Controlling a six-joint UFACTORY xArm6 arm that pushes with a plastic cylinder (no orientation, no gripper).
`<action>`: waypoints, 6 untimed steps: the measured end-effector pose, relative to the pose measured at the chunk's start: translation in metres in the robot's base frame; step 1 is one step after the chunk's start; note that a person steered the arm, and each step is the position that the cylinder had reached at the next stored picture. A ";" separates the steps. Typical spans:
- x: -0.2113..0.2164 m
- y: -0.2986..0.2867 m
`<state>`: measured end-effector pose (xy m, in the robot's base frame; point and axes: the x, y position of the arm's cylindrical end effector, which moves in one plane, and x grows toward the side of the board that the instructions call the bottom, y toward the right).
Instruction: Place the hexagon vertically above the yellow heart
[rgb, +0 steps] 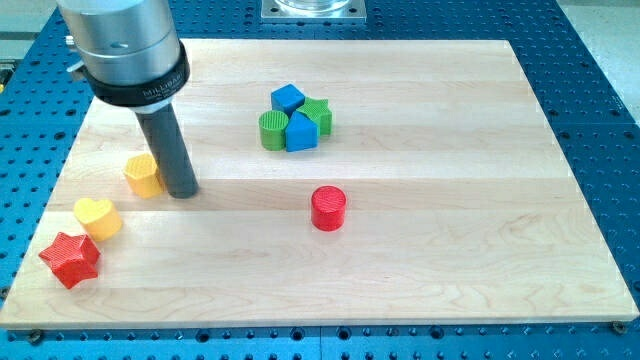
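clearly my tip (184, 192) touches the yellow hexagon (143, 175) on its right side, just above the yellow heart (97, 217) on the surface (450, 240), so the hexagon looks almost placed. no pincer here, only a rod holding nothing.

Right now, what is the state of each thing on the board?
my tip: on the board, against the right side of the yellow hexagon
yellow heart: flat, alone, below-left of the hexagon
red star: flat, alone
red cylinder: upright, alone
green and blue blocks: clustered, touching
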<state>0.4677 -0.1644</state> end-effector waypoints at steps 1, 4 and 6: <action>0.000 -0.027; -0.002 0.183; 0.063 0.263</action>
